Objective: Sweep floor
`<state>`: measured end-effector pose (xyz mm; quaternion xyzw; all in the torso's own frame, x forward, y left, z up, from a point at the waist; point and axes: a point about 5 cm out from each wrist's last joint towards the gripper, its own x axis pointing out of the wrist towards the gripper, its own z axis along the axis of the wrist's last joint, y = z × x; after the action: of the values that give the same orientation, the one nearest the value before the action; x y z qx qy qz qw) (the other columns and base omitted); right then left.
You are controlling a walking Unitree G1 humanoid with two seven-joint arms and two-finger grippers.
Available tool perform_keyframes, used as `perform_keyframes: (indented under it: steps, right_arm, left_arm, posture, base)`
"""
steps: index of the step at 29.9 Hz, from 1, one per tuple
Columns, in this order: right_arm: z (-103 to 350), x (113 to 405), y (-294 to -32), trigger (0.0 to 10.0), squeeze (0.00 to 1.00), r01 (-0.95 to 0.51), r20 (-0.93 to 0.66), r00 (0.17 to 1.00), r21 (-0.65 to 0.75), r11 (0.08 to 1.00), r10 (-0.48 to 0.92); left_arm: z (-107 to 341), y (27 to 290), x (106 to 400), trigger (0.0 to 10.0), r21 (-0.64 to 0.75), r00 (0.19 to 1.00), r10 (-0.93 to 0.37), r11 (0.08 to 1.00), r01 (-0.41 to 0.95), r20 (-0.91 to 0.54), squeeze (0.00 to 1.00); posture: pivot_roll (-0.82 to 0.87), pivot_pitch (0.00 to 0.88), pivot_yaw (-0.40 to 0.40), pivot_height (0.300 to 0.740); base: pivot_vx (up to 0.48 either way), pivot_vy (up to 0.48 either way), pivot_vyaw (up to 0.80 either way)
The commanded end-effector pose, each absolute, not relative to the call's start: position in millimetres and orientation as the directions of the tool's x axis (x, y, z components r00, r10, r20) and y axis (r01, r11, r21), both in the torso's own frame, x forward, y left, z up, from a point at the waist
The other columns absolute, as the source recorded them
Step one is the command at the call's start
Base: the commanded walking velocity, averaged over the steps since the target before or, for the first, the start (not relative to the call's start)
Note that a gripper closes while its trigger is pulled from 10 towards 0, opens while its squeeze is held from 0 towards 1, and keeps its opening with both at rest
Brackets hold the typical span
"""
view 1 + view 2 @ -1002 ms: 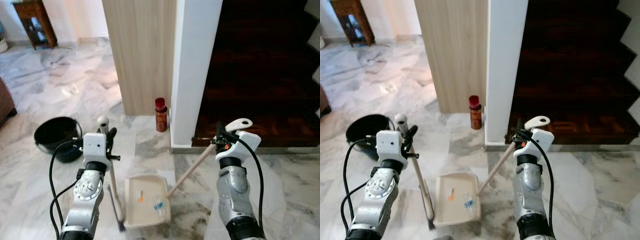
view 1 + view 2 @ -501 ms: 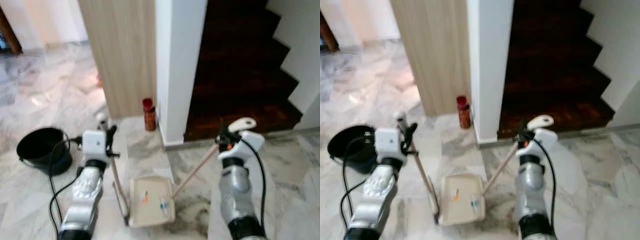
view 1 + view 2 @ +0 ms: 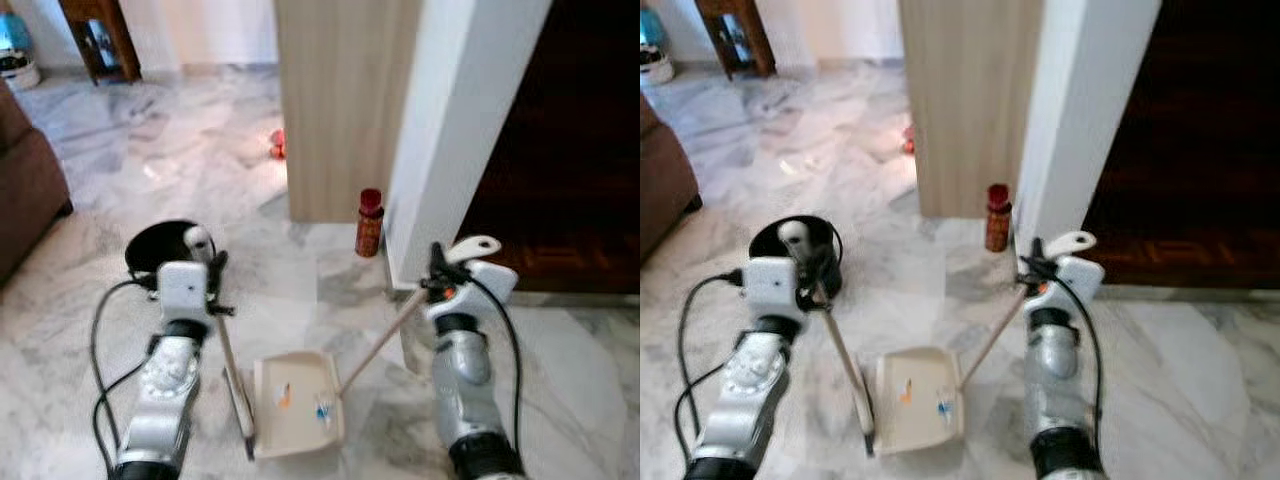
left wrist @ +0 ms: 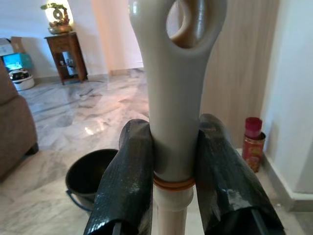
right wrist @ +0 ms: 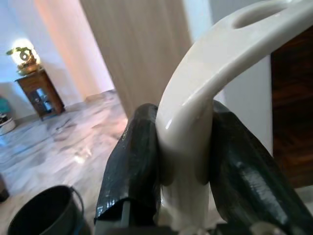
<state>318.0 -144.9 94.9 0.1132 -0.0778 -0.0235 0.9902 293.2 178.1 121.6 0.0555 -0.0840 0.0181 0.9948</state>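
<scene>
**Meanwhile, the view has turned toward the bucket**

The broom handle (image 4: pixel 177 98) is clamped by the left gripper (image 4: pixel 178 161); the dustpan handle (image 5: pixel 195 122) is gripped by the right gripper (image 5: pixel 183 156). Below both, scraps are held in the dustpan (image 3: pixel 297 400). The black bucket (image 3: pixel 160 245) is still on the floor, so emptying is judged next. No writing is readable.

A cream broom (image 3: pixel 226 360) is held tilted, its pale looped grip clamped between the black fingers of the left claw (image 4: pixel 173 161), its dark bristle end resting on the marble floor (image 3: pixel 330 290) just beside the pan's left edge. A cream dustpan (image 3: pixel 296 402) lies flat on the floor, an orange scrap and a blue scrap inside it. Its long wooden handle slants up to the right claw (image 5: pixel 183 161), where the curved white grip is clamped.
</scene>
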Motion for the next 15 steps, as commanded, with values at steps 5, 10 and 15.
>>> perform_keyframes:
  steps: [5,10,15]
  right_arm:
    - [109.0,321.9,-148.1,10.0,0.00,0.031,0.211,0.974,0.246,0.969,-0.084]
    - [108.6,321.9,-148.1,10.0,0.00,0.033,0.208,0.974,0.252,0.967,-0.087]
    - [107.6,321.6,-148.9,10.0,0.00,0.036,0.204,0.975,0.257,0.966,-0.091]
  left_arm:
    - [132.0,174.3,295.3,10.0,0.112,0.978,0.009,0.993,-0.034,0.211,0.00]
    - [131.9,174.4,295.4,10.0,0.117,0.978,0.008,0.993,-0.033,0.210,0.00]
    - [131.8,173.3,295.3,10.0,0.133,0.978,-0.004,0.991,-0.025,0.211,0.00]
  posture:
    - [0.13,0.000,0.041,0.740]
    - [0.13,0.000,0.043,0.740]
    - [0.13,0.000,0.042,0.740]
  base:
    - [0.000,0.291,0.80]
    - [0.000,0.290,0.48]
    - [0.000,0.291,0.00]
